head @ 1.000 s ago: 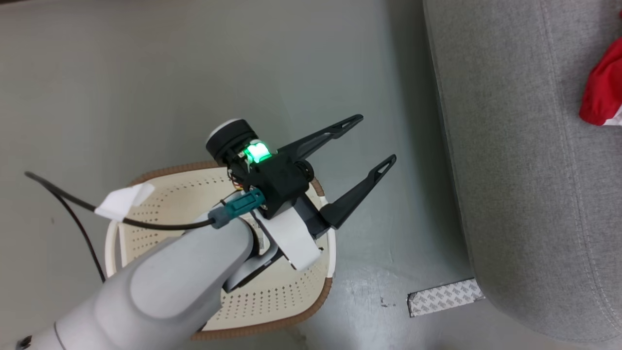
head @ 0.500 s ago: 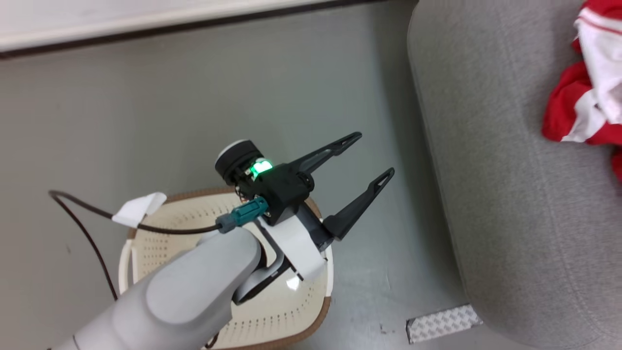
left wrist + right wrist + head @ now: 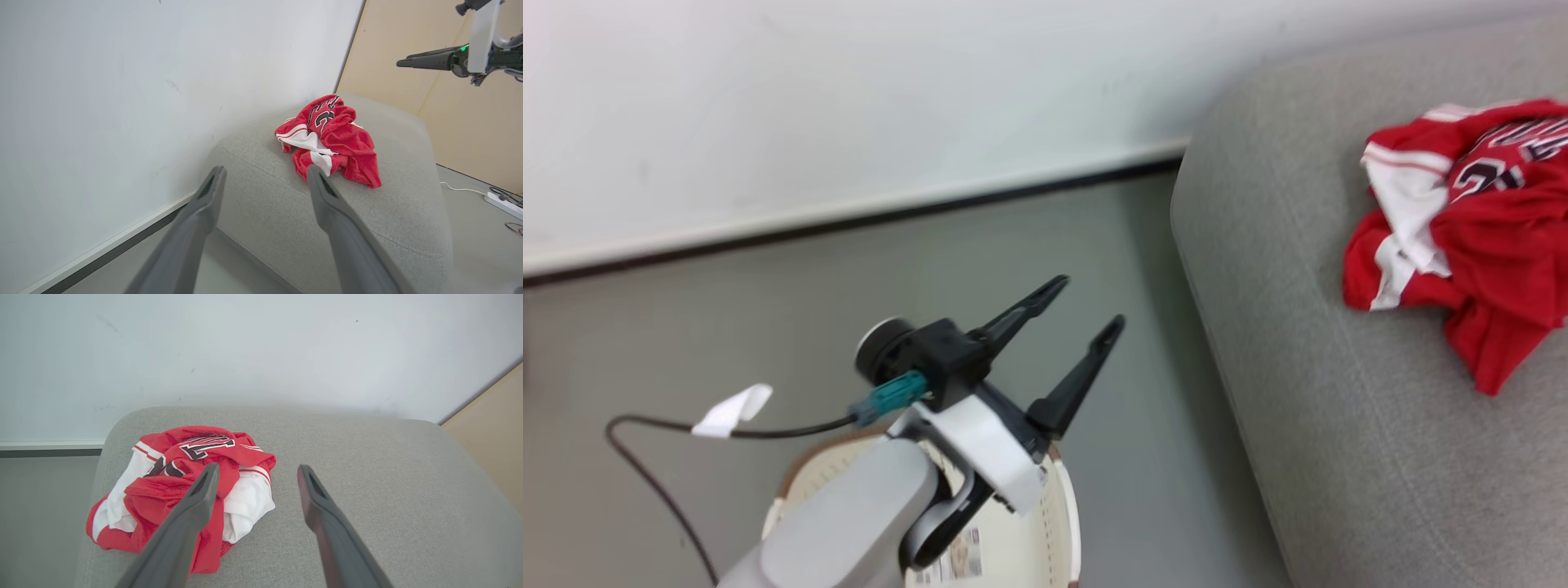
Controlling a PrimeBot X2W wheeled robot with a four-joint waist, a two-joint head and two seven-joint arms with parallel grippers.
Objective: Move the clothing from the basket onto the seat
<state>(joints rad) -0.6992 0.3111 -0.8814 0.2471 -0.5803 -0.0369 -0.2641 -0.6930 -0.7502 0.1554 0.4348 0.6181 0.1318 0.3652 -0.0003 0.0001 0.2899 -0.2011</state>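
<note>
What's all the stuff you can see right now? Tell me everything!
wall: one, white, at the back
floor: one, grey, below the wall
seat: one, grey, on the floor by the wall
clothing: one heap, red and white, on the seat
basket: one, cream with brown rim, on the floor
cable: one, black, left of the basket
power strip: one, white, on the floor past the seat
left gripper: one, dark, open, above the floor by the basket
right gripper: one, dark, open, over the seat by the clothing
</note>
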